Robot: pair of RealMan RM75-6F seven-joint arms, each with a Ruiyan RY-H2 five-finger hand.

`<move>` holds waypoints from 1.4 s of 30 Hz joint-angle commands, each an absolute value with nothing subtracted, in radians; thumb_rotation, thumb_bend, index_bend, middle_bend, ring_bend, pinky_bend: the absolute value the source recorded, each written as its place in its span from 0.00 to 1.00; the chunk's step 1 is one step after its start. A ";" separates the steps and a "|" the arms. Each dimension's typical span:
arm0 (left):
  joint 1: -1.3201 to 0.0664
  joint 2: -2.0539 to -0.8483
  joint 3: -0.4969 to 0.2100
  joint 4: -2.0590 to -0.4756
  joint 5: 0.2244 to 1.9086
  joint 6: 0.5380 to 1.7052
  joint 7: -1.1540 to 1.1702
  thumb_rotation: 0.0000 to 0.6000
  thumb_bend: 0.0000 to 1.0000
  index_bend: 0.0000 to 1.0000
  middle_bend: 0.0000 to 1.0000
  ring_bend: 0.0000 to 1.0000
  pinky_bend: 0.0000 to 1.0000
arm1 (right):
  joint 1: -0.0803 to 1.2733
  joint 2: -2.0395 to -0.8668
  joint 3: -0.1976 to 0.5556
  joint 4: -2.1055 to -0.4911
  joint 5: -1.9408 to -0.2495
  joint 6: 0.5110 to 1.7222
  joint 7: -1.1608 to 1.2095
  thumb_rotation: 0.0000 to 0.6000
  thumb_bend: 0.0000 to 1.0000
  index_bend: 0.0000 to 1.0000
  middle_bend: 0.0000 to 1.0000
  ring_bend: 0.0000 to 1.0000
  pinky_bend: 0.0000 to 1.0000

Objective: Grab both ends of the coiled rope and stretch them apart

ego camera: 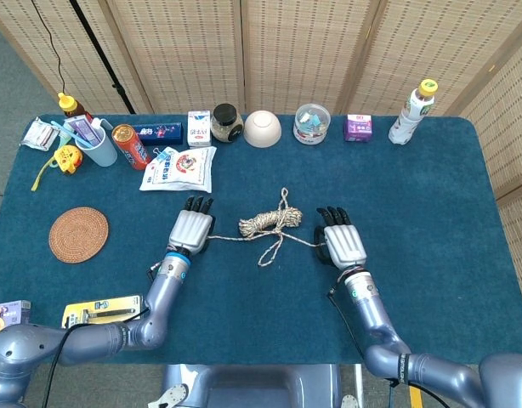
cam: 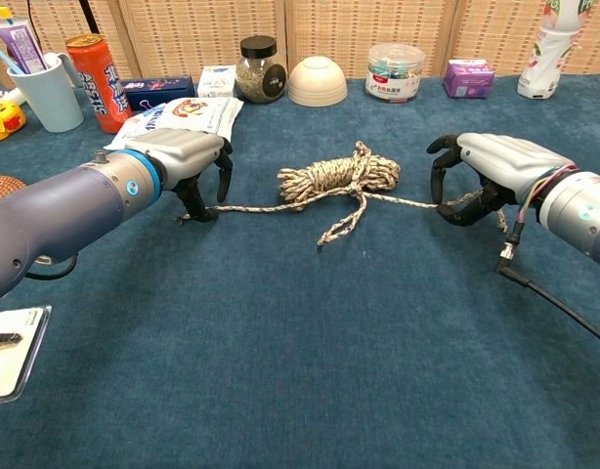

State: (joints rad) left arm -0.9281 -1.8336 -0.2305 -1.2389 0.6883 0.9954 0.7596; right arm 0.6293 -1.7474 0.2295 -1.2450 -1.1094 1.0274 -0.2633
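At the middle of the blue tabletop (ego camera: pixel 431 255) lies the coiled rope (ego camera: pixel 269 223). The left hand (ego camera: pixel 191 228) and right hand (ego camera: pixel 342 242) each have fingers clenched on a rope end, strands drawn out sideways.

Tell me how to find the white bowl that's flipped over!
Look along the far edge of the blue table, by the wicker screen. Near the middle, the bowl sits between a dark-lidded jar and a clear round tub. It's the only plain cream dome there.
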 commanded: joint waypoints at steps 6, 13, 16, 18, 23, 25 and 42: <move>-0.934 -1.845 -0.234 -1.225 0.679 0.991 0.765 1.00 0.31 0.54 0.11 0.01 0.00 | 0.631 -1.750 0.231 -1.239 -1.108 1.024 -0.262 1.00 0.52 0.63 0.11 0.00 0.00; -0.936 -1.851 -0.237 -1.215 0.671 0.986 0.767 1.00 0.31 0.54 0.11 0.01 0.00 | 0.632 -1.752 0.231 -1.233 -1.106 1.021 -0.262 1.00 0.52 0.63 0.11 0.00 0.00; -0.936 -1.854 -0.236 -1.212 0.671 0.984 0.766 1.00 0.31 0.55 0.11 0.01 0.00 | 0.631 -1.753 0.231 -1.231 -1.104 1.020 -0.262 1.00 0.52 0.63 0.11 0.00 0.00; -0.936 -1.855 -0.237 -1.210 0.669 0.984 0.765 1.00 0.32 0.55 0.11 0.01 0.00 | 0.630 -1.754 0.231 -1.229 -1.102 1.020 -0.261 1.00 0.52 0.63 0.11 0.00 0.00; -0.935 -1.857 -0.237 -1.205 0.666 0.983 0.766 1.00 0.34 0.56 0.11 0.01 0.00 | 0.629 -1.755 0.231 -1.226 -1.101 1.019 -0.260 1.00 0.52 0.63 0.11 0.00 0.00; -0.935 -1.857 -0.237 -1.206 0.665 0.983 0.767 1.00 0.34 0.56 0.12 0.01 0.00 | 0.629 -1.756 0.231 -1.224 -1.101 1.018 -0.259 1.00 0.52 0.63 0.11 0.00 0.00; -0.940 -1.867 -0.238 -1.196 0.659 0.979 0.774 1.00 0.40 0.58 0.13 0.01 0.00 | 0.628 -1.760 0.232 -1.212 -1.099 1.013 -0.253 1.00 0.52 0.64 0.12 0.00 0.00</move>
